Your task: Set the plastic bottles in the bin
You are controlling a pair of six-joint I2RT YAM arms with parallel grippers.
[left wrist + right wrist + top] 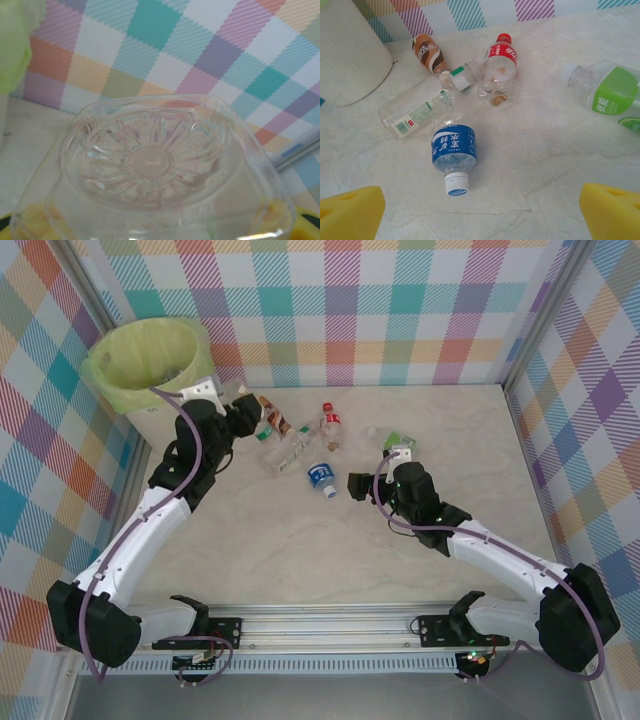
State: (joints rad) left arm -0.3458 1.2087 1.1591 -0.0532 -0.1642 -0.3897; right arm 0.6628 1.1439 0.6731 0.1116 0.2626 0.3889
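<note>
Clamped with left fingers [309,226] on a clear bottle [150,165] near the bin [105,375], spread wide with right fingers [612,212] above the blue-labelled bottle [454,145] lying on the counter [300,560]: liable to squeeze the slick bottle loose short of the rim.

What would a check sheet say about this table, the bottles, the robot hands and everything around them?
Surface: pale marbled table, flat.
Job's things: bin with yellow-green liner, far left; brown-label bottle, white-label bottle, red-label bottle, blue-label bottle and green-label bottle loose on the table; one clear bottle gripped.
Clutter: nothing seen.
Grippers: left gripper shut on the clear bottle, near the bin; right gripper open, facing the blue-label bottle.
Cables: purple cable along each arm.
Surroundings: checked walls; metal rail at the near edge.
</note>
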